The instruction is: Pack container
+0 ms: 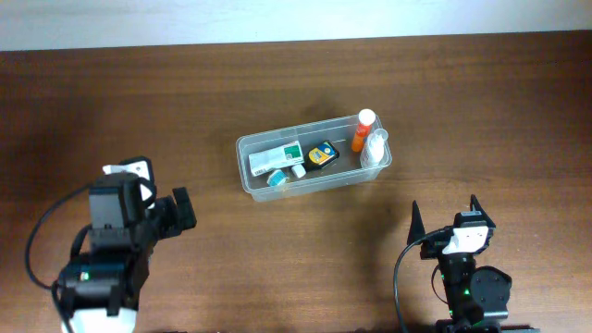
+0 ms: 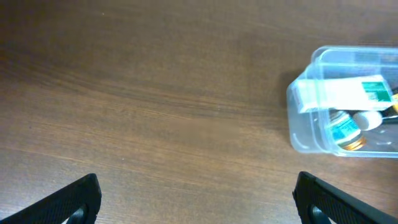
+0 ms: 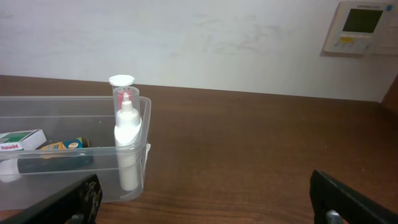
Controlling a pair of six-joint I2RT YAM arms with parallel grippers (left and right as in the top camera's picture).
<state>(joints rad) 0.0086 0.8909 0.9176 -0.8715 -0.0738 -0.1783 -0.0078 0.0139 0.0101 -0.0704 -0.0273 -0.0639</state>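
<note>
The clear plastic container [image 1: 243, 148] sits mid-table. Inside lie a white and green box [image 1: 276, 158], a small teal-labelled bottle [image 1: 277, 178], a yellow and black item [image 1: 323, 154], an orange bottle [image 1: 363, 130] and a clear-capped white bottle [image 1: 373, 148]. My left gripper [image 1: 171, 215] is open and empty, well left of the container; its wrist view shows the container's end [image 2: 305, 127] at right. My right gripper [image 1: 446, 215] is open and empty, in front of the container's right end; its wrist view shows the white bottle [image 3: 127, 134] standing inside the container [image 3: 145, 112].
The brown wooden table [image 1: 462, 102] runs to a white wall at the back. A wall thermostat [image 3: 362, 26] shows in the right wrist view.
</note>
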